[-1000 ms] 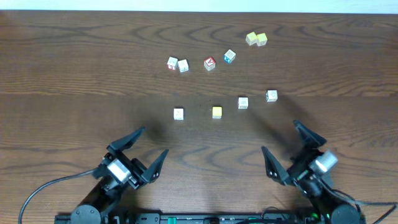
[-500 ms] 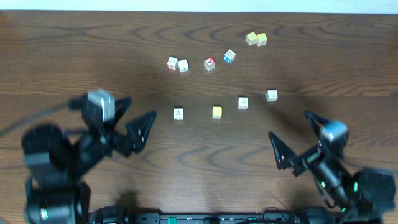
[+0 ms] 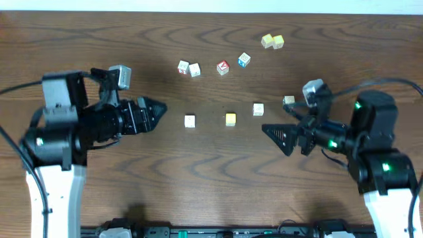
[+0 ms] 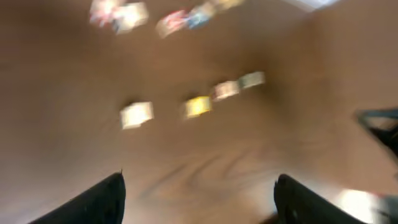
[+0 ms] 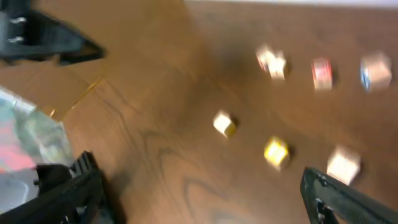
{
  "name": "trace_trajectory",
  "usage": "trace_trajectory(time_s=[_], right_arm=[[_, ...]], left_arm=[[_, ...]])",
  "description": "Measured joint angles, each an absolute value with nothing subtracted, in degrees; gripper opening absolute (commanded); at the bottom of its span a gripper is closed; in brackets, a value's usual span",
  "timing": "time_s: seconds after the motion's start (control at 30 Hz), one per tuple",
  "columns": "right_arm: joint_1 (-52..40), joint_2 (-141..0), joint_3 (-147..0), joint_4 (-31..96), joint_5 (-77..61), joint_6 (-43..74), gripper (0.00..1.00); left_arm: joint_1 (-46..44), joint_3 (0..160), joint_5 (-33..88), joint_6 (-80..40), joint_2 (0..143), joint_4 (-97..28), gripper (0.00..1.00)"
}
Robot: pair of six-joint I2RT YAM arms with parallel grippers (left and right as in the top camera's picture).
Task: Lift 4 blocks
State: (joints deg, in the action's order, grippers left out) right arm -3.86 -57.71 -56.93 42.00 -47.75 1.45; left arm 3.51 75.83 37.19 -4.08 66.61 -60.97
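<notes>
**Fig.** The left gripper [image 3: 156, 111] stood wide open and empty just left of the row, its tips aimed at the first block [image 3: 190, 120]. A low sideways approach would probably shove that cube along the wood rather than straddle it. The four blocks ran left to right across mid-table, all resting on the surface, none lifted and each apart from its neighbour: first block, yellow block [image 3: 230, 119], third block [image 3: 258, 109], fourth block [image 3: 289, 101]. Cubes this small might tip or squirt out if the fingers closed off-centre. The fourth block lay just beside the right arm [image 3: 316, 92], whose sweep could knock it. The right gripper [image 3: 277, 136] was likewise fully spread and held nothing, near the third block. Both grippers pointed inward and might collide over the yellow block. Behind the row lay a pale pair [image 3: 188, 68], a red cube [image 3: 223, 67], a blue cube [image 3: 244, 59] and a yellow-green pair [image 3: 272, 41], any of which could be taken by mistake. Both wrist views were blurred. The table [image 3: 211, 192] was dark, strongly grained wood, and beyond its far edge only a pale strip [image 3: 211, 5] showed.
</notes>
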Motion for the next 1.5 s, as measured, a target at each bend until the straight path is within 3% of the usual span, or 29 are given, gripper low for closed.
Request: trace_trajectory(time_s=[0.23,0.5,0.53,1.17,1.5], right_arm=[[-3.9,-67.5,-61.4,50.6,-35.6,5.2,0.99],[-4.1,-70.7,-61.5,49.9,-36.6,10.3,0.99],[-4.3,-70.8,-61.5,49.9,-36.3,10.4,0.99],[-5.4,-71.5,-61.5,49.1,-34.4,13.1,0.99],[-5.4,-71.5,-61.9,61.5,-27.8,13.4,0.99]], left_arm=[[0.3,80.0,20.5,-5.2,68.5,-64.7,0.77],[-0.7,78.7,24.3,-6.2,68.9,-65.5,0.77],[-1.3,77.6,24.8,-6.3,69.0,-65.5,0.99],[-10.6,71.7,27.1,-17.8,86.2,-59.2,0.99],[-13.3,71.7,26.7,-18.2,92.5,-52.6,0.99]])
